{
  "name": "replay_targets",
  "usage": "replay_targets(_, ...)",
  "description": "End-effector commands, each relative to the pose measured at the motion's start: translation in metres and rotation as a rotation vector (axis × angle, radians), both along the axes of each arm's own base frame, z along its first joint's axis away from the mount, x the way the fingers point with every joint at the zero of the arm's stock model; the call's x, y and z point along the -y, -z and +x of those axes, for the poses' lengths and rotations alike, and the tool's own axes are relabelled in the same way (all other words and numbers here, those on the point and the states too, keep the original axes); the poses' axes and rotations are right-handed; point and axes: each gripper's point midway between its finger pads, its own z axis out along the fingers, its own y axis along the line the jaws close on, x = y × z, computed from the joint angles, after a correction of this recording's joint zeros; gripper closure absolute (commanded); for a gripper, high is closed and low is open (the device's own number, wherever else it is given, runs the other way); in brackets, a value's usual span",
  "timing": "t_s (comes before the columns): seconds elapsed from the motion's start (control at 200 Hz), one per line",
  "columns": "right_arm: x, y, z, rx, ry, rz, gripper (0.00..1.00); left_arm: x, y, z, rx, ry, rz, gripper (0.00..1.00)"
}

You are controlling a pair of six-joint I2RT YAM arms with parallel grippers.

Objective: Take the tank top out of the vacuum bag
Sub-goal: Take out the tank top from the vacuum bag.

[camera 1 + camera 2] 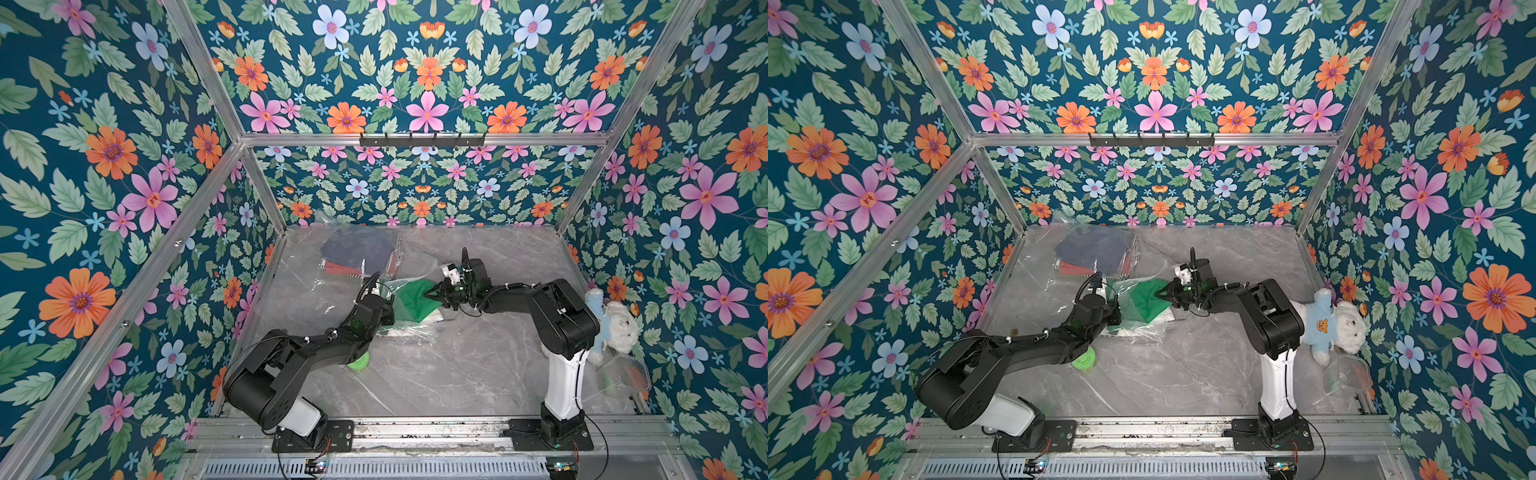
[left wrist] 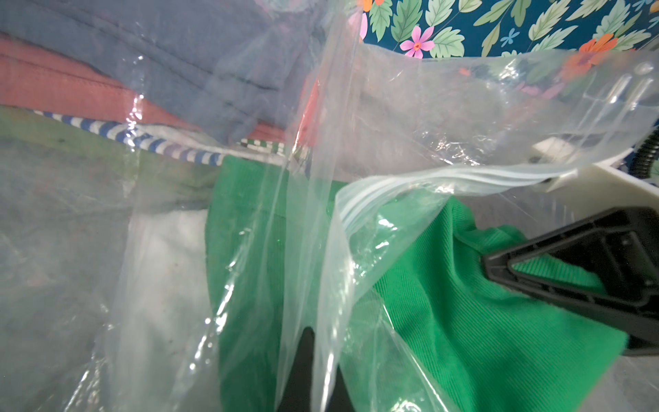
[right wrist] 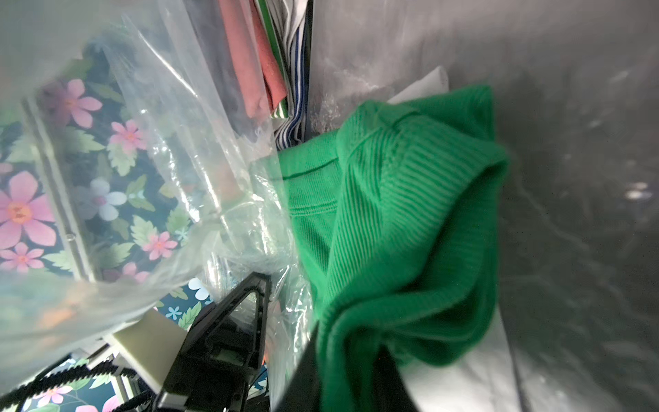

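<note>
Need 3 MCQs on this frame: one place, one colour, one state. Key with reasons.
1. Where is the teddy bear? A hanging overhead; B at the table's right edge; C mid-table.
2. What colour is the tank top in the right tool? A red; B navy; C green.
3. Right tool's state? A shut on the tank top; B open, empty; C out of view.
Key: B, it lies by the right wall; C, green ribbed fabric in both wrist views; A, jaws pinch it in the left wrist view.
</note>
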Motion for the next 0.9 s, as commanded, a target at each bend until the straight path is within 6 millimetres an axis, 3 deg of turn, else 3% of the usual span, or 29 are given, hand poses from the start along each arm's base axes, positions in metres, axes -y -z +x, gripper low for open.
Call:
replay_targets(0.0,0.0,-0.021,-0.002,0.089,-0.036,0.008,1.0,-0.007,-0.004,0.001,0.016,-0.034,0.007,1.0)
replay_targets(0.235,0.016,-0.042,-0.011,0.204,-0.056,-0.12,1.0,-0.031,-0.02,-0.003,0.073,-0.146,0.056,1.0)
replay_targets(0.455,0.031,-0.072,-0.017,0.259,-0.046,-0.112,1.0,-0.048,-0.011,-0.004,0.034,-0.245,0.097,1.0)
replay_targets(0.555,0.047,-0.072,-0.019,0.253,-0.02,-0.133,1.0,-0.05,-0.008,-0.004,0.024,-0.257,0.105,1.0)
replay_targets(0.565,0.049,-0.083,-0.02,0.277,-0.015,-0.126,1.0,-0.05,-0.008,-0.004,0.024,-0.258,0.107,1.0)
replay_targets(0.595,0.055,-0.088,-0.021,0.288,-0.005,-0.13,1.0,-0.051,-0.008,-0.004,0.024,-0.26,0.107,1.0)
replay_targets(0.895,0.115,-0.09,-0.032,0.265,0.107,-0.194,1.0,-0.052,-0.008,-0.003,0.022,-0.269,0.112,1.0)
